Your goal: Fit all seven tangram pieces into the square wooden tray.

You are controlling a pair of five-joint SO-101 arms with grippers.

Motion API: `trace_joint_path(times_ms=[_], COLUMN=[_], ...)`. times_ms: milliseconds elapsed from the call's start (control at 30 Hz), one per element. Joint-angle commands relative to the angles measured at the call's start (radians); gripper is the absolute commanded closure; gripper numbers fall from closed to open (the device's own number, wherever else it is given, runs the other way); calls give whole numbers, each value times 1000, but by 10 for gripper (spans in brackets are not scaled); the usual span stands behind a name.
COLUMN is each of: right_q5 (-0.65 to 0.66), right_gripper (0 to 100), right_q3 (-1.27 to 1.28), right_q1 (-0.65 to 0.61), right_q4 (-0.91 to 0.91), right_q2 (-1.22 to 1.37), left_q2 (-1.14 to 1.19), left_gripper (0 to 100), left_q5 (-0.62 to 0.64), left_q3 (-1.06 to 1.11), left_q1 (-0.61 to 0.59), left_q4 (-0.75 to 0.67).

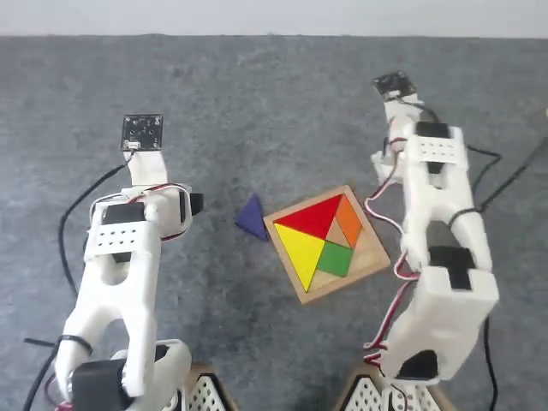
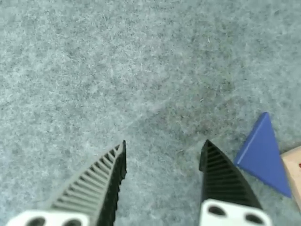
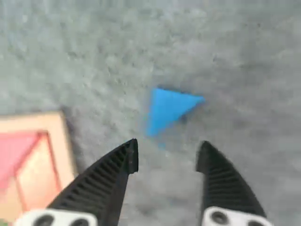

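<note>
The square wooden tray [image 1: 375, 259] lies turned at an angle between my two arms. In it sit a red triangle [image 1: 313, 217], a yellow triangle [image 1: 300, 249], an orange piece [image 1: 348, 219] and a green piece [image 1: 336, 259]. A dark blue triangle [image 1: 251, 218] lies on the carpet at the tray's left corner. My left gripper [image 2: 164, 143] hangs open over bare carpet, with the dark blue triangle [image 2: 263, 150] off to one side of its fingers. My right gripper [image 3: 169, 142] is open just short of a light blue triangle [image 3: 167, 110], beside the tray's edge [image 3: 63, 136].
Grey carpet covers the whole table. The left arm [image 1: 128, 248] stands left of the tray and the right arm [image 1: 437, 214] leans over the carpet at its right. Cables run beside both arms. Open carpet lies at the back.
</note>
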Motion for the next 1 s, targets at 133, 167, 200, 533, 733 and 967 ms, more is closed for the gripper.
trace_joint_path(times_ms=[133,167,200,533,733,967], right_q5=[-450,-488,-528,-623,-623,-611], right_gripper=[757,757,757,757,830,847], right_q3=[-126,-144,-163,-450,-643,-723], right_q1=[-25,-19,-13,2,2,2], right_q4=[-134,-134,-140,-5,173,260], right_q2=[117,133,151,415,529,561], left_q2=[-6,-6,-6,-6,-6,-6], left_gripper=[759,759,759,759,759,759], left_q5=[-9,-9,-9,-9,-9,-9], left_q3=[-8,-8,-8,-8,-8,-8], left_q1=[6,6,6,8,8,6], left_q4=[-20,-20,-20,-20,-20,-20])
